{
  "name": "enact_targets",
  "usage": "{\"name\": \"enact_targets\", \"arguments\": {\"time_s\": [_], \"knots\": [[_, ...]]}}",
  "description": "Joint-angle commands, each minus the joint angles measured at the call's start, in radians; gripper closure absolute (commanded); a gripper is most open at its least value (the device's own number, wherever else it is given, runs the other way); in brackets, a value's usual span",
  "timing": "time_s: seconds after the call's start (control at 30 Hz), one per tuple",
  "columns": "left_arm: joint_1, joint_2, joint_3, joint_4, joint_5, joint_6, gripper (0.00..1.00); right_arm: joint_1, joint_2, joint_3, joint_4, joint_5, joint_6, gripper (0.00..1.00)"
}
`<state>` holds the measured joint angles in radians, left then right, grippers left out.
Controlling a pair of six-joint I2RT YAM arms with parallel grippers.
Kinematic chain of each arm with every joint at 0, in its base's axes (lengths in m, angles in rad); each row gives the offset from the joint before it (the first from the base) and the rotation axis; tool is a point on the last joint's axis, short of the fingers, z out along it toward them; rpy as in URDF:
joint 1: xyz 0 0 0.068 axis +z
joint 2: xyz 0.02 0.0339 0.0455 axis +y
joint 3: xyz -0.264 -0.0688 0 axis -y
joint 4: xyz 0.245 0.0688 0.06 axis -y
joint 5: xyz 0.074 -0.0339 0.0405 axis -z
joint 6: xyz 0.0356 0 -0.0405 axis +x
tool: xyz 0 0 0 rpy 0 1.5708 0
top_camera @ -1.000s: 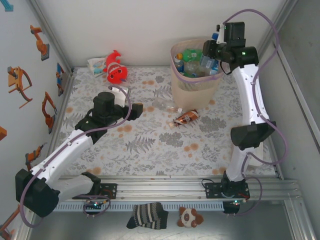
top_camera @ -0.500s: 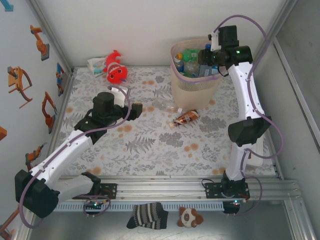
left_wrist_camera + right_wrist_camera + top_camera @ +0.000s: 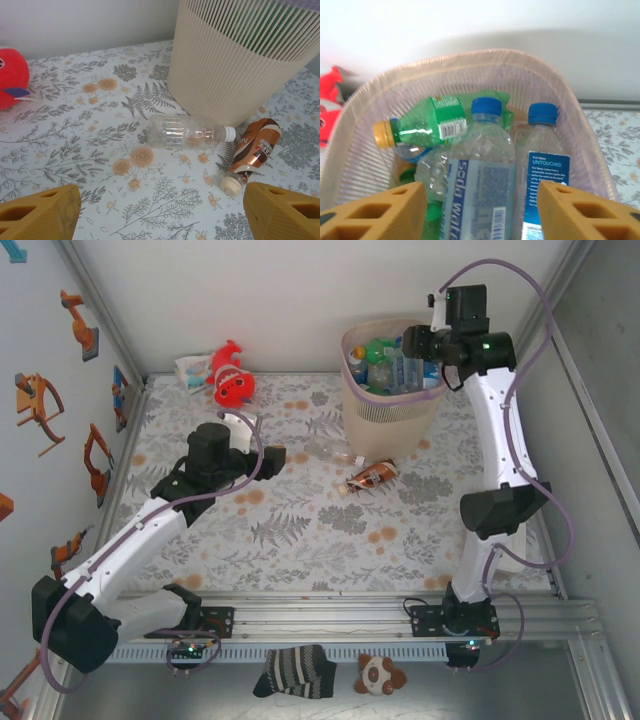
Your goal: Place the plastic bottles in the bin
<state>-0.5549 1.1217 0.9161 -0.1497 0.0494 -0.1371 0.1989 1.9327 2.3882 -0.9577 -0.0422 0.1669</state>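
Beige ribbed bin at the far side of the floral worktop holds green and clear, blue-capped bottles; the lower ones are buried. The right hand hangs open above them, gripping nothing. The left hand is open too. A clear bottle and a brown bottle lie beside the bin's base.

Bright even light, soft faint shadows.
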Motion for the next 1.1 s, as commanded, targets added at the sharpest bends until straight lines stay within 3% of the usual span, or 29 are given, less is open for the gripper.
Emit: {"name": "enact_targets", "arguments": {"time_s": [0.0,0.23,0.57,0.9,1.07], "knots": [[0.004,0.002,0.026,0.008,0.006,-0.003,0.16,0.002,-0.004,-0.009,0.079,-0.033,0.005,0.53],[0.005,-0.014,0.02,0.0,-0.01,0.005,0.16,0.001,0.09,0.017,0.116,-0.16,0.047,0.69],[0.005,-0.031,0.004,-0.006,-0.026,0.01,0.16,0.0,0.151,-0.051,0.086,-0.043,0.049,0.77],[0.005,-0.022,0.007,0.0,-0.012,0.004,0.16,0.002,0.144,-0.034,0.004,0.002,0.047,0.8],[0.004,-0.027,-0.002,0.008,-0.012,-0.001,0.16,0.002,0.105,-0.107,-0.016,0.036,0.045,0.8]]}}
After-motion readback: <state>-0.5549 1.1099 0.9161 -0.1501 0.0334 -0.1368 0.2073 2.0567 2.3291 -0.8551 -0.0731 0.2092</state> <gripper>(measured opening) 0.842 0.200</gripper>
